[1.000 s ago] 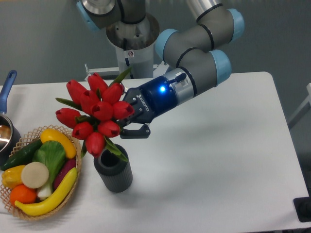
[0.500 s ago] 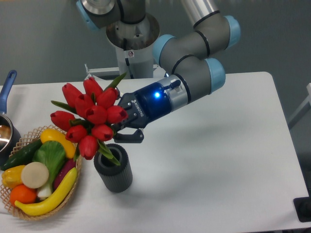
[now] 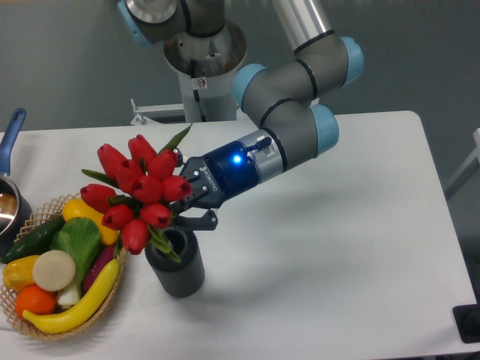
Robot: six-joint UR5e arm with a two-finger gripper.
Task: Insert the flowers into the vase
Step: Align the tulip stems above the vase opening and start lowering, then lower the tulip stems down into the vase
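The flowers (image 3: 139, 187), a bunch of red tulips with green leaves, lean to the left above the vase (image 3: 176, 264), a dark grey ribbed cup on the white table. Their stems are still above the vase's mouth. My gripper (image 3: 189, 201) is shut on the stems well above the vase's rim, coming in from the right. The stems below the buds are mostly hidden by the buds and the fingers.
A wicker basket (image 3: 97, 309) with vegetables and a banana stands just left of the vase, almost touching it. A blue-handled pot (image 3: 10, 187) is at the left edge. The robot's base (image 3: 202, 67) stands at the table's back.
The gripper has moved down and a little left with the flowers. The stems have gone lower towards the vase's mouth and the bunch sits closer to the rim.
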